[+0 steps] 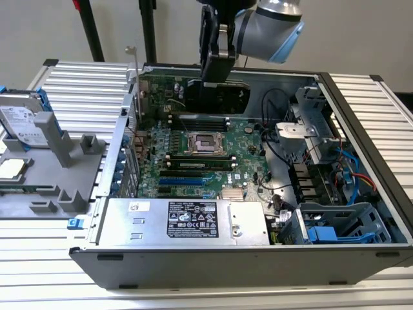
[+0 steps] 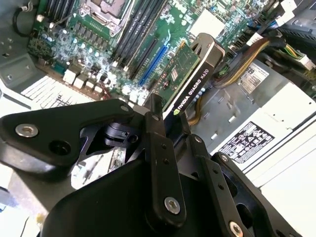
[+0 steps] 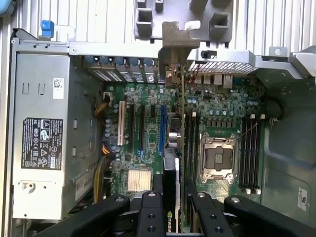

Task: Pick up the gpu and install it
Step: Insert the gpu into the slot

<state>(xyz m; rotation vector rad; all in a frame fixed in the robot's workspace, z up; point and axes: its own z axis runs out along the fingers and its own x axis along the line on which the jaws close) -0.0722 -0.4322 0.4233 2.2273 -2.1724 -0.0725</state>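
My gripper (image 1: 216,72) is shut on the gpu (image 1: 226,97), a green card with a black cooler and a silver bracket (image 1: 134,68) at its end. I hold it on edge over the far part of the open computer case. In the second wrist view my fingers (image 2: 157,129) clamp the gpu (image 2: 191,81) above the green motherboard (image 2: 94,39) and its blue slot (image 2: 150,61). The first wrist view shows the gpu (image 3: 181,123) edge-on, between the blue slot (image 3: 162,129) and the CPU socket (image 3: 217,158), with its bracket (image 3: 174,49) near the case's rear wall.
The open case (image 1: 226,265) holds a silver power supply (image 1: 187,223) at the front, and cables and a drive cage (image 1: 335,229) at the exterior view's right. On the exterior view's left, a grey fixture (image 1: 58,155) carries a hard drive (image 1: 22,123).
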